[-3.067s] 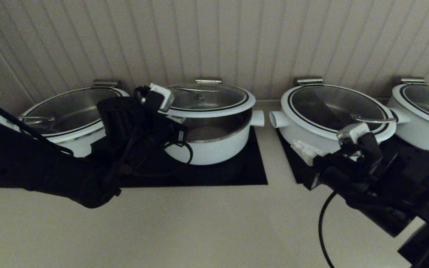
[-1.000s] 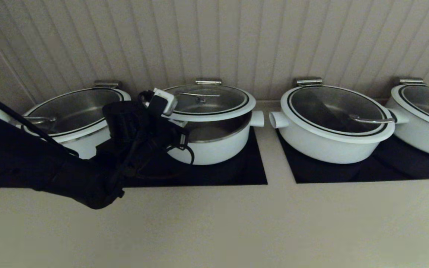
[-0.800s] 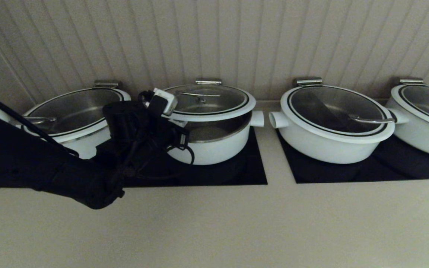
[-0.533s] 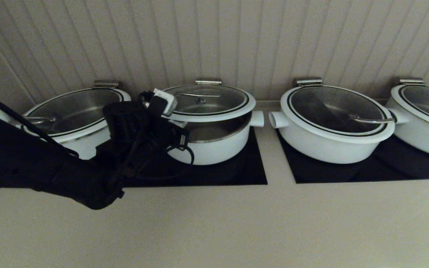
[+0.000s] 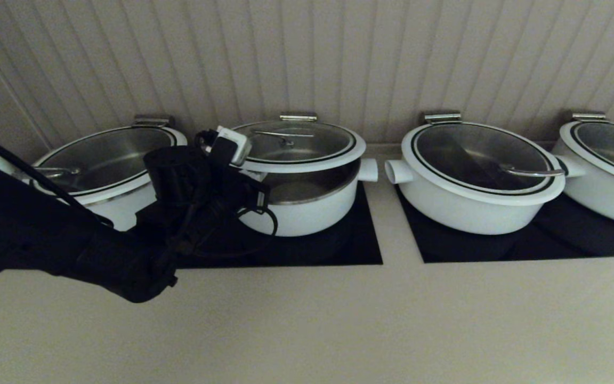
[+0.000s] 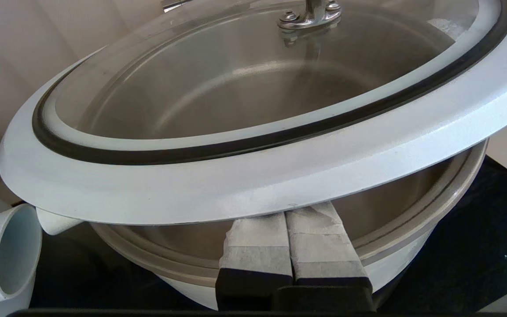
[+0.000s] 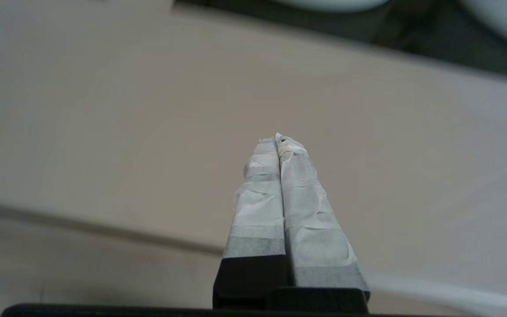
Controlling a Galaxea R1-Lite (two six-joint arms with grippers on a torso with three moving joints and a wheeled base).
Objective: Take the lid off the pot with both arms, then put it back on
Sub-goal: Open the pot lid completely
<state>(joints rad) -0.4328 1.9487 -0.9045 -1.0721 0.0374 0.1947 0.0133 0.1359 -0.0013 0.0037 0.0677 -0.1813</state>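
Observation:
The lid (image 5: 299,144) is a glass disc with a white rim and steel bar handle. It is tilted up at its front left edge above the white pot (image 5: 307,210), leaving a gap that shows the steel interior. My left gripper (image 5: 251,173) is at the pot's left rim. In the left wrist view its shut fingers (image 6: 286,215) are tucked under the lid's white rim (image 6: 253,176), over the pot's edge (image 6: 412,259), propping the lid up. My right gripper (image 7: 277,141) is shut and empty over bare counter, out of the head view.
Wider covered pots stand to the left (image 5: 99,165), right (image 5: 477,176) and far right (image 5: 611,160), all on black mats (image 5: 339,245) against a panelled wall. The right pot's side stub (image 6: 2,255) is close to the task pot. The beige counter (image 5: 339,320) stretches in front.
The right arm, earlier at the right pot, has gone out of the head view. The left arm and the propped lid have moved only very slightly.

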